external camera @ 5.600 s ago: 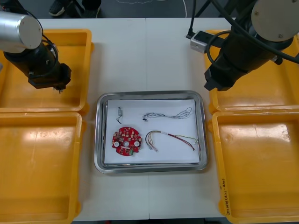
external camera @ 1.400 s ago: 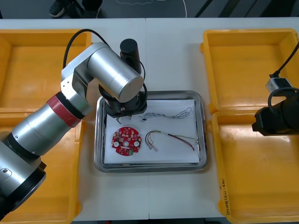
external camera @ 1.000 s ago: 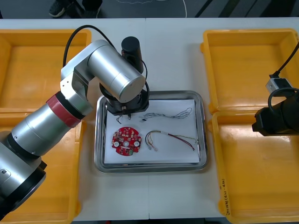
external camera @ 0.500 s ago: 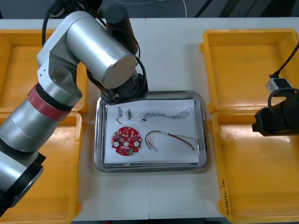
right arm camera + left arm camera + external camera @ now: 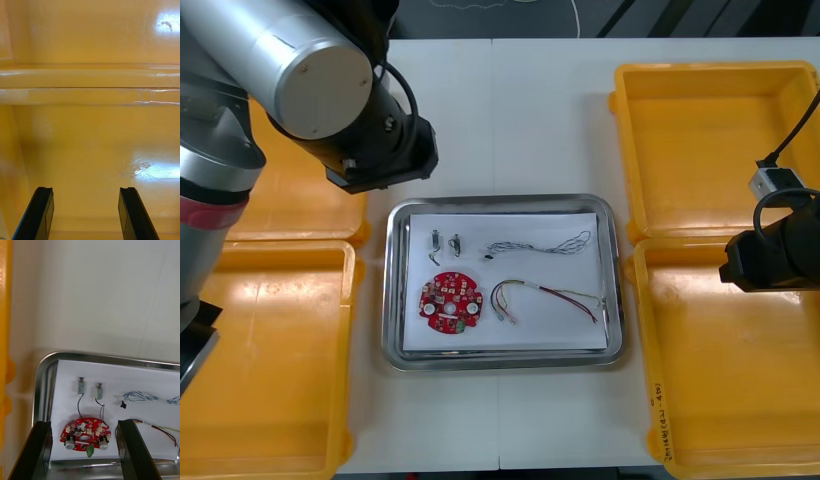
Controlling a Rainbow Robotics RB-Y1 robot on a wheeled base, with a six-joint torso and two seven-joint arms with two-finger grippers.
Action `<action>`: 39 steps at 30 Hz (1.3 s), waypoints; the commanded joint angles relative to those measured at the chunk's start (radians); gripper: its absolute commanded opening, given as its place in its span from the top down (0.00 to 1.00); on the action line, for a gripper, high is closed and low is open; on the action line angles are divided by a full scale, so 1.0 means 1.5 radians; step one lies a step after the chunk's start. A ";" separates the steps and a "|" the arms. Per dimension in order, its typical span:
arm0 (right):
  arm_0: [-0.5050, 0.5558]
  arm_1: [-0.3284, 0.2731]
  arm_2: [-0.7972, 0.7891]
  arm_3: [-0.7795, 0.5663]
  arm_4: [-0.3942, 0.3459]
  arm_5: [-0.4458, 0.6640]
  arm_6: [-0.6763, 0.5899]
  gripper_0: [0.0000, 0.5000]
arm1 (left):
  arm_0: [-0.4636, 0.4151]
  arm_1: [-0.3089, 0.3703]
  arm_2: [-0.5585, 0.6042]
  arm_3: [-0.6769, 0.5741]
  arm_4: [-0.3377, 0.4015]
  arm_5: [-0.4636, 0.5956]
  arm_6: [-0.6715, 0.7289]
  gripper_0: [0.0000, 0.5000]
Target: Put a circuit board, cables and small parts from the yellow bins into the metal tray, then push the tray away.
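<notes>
Pincers are both standing open and empty as you are looking down. Your left pincer (image 5: 84,423) is hanging above the surface (image 5: 510,110) just off the far left corner of the metal tray (image 5: 500,200), beside the far left yellow bin (image 5: 280,215). The tray's white inside is carrying everything. The round red circuit board (image 5: 450,300) is lying at its near left. Two small metal parts (image 5: 436,241) are sitting side by side just beyond the board (thin dark wires are trailing from them toward it). The twisted blue and white cable (image 5: 540,243) is stretching along the far side, and the red and yellow cable (image 5: 545,295) is lying just right of the board. Your right pincer (image 5: 85,189) is hovering over the near right yellow bin (image 5: 740,400), close to its far rim.
</notes>
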 commanded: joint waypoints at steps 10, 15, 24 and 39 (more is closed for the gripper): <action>0.007 0.005 -0.013 -0.021 -0.016 0.003 0.003 0.00 | 0.005 0.172 0.047 -0.009 0.116 0.006 -0.092 0.00; 0.007 0.005 -0.010 -0.021 -0.020 0.003 0.004 0.00 | 0.041 0.211 0.092 -0.006 0.139 0.006 -0.149 0.00; 0.007 0.005 0.003 -0.022 -0.023 0.003 0.007 0.00 | 0.169 0.225 0.243 -0.016 0.133 0.006 -0.312 0.00; 0.007 -0.001 0.073 -0.076 -0.005 0.003 0.149 0.00 | 0.323 0.225 0.357 -0.097 0.118 0.006 -0.428 0.00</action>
